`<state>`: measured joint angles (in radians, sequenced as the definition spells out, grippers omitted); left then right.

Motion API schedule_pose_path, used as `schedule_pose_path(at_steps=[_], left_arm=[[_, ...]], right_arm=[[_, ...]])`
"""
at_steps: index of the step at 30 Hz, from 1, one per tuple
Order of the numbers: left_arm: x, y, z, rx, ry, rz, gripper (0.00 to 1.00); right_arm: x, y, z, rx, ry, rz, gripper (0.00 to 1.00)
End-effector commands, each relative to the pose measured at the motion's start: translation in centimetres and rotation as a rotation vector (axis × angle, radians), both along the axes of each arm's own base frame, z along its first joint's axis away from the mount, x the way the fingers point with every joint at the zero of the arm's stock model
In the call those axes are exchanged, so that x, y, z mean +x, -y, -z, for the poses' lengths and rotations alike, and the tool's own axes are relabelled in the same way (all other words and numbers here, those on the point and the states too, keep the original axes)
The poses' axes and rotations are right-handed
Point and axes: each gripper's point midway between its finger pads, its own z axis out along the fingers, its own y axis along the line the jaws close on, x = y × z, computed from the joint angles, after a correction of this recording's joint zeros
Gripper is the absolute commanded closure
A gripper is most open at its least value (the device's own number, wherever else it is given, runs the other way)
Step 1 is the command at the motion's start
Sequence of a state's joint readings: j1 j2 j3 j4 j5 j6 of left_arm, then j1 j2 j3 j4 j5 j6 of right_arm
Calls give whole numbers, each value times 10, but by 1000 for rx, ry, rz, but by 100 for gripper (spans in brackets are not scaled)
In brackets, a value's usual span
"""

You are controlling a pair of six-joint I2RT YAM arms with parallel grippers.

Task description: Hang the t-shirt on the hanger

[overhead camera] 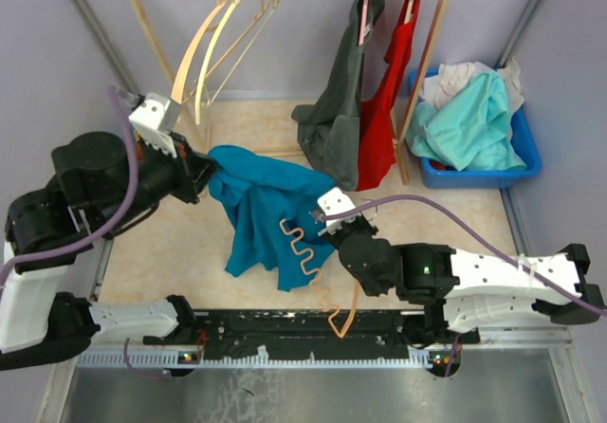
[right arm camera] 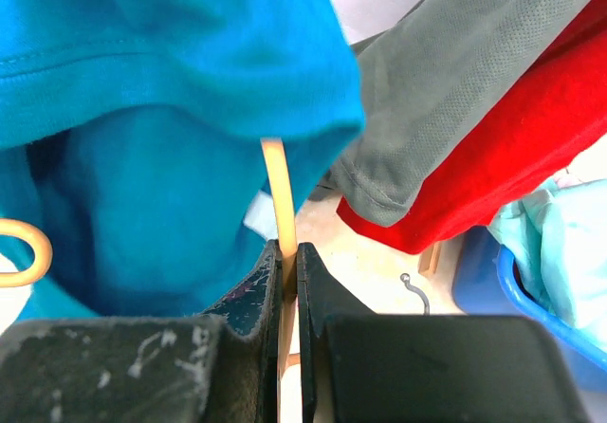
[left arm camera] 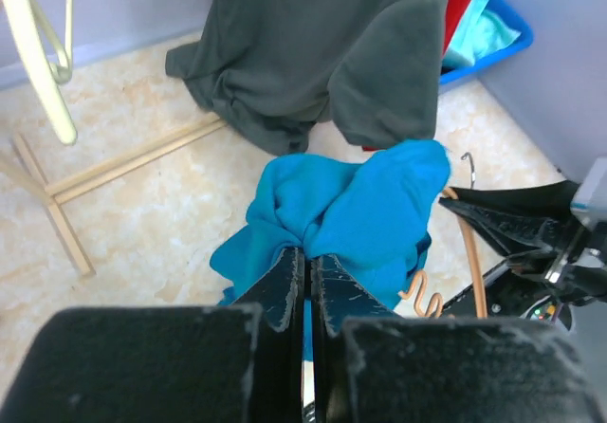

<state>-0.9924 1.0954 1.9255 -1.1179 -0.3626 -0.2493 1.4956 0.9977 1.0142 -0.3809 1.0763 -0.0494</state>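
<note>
The teal-blue t-shirt (overhead camera: 266,210) hangs bunched in mid-air between my two grippers. My left gripper (overhead camera: 207,172) is shut on its left edge; in the left wrist view the cloth (left arm camera: 356,205) bulges out just past the jaws (left arm camera: 306,257). My right gripper (overhead camera: 332,224) is shut on one thin arm of the orange hanger (overhead camera: 302,248), whose wavy bar shows below the shirt. In the right wrist view the hanger arm (right arm camera: 277,191) runs up from the jaws (right arm camera: 288,250) into the shirt (right arm camera: 161,91). Its silver hook (right arm camera: 413,290) shows lower right.
A wooden rack stands at the back with cream hangers (overhead camera: 223,39), a dark grey shirt (overhead camera: 341,110) and a red garment (overhead camera: 384,110). A blue bin (overhead camera: 474,129) with aqua and white clothes sits at the right. A black rail (overhead camera: 303,328) runs along the near edge.
</note>
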Motion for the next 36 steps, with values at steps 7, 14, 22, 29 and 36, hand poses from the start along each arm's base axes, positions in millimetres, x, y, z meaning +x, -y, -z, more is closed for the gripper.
schedule_pose_path(at_steps=[7,14,22,29,36], left_arm=[[20,24,-25,61,39,11,100],[35,18,-1,158,3,-79,100],[36,-2,6,198,-13,-159,81],[27,-12,-12,125,27,-148,67],[19,-27,-19,96,43,-164,60]], right_arm=[[0,11,-16,105,3,-21,100],[-6,15,-31,168,35,-77,100],[-6,13,-38,182,59,-88,100],[-4,8,-34,148,57,-66,100],[-4,6,-37,149,51,-59,100]])
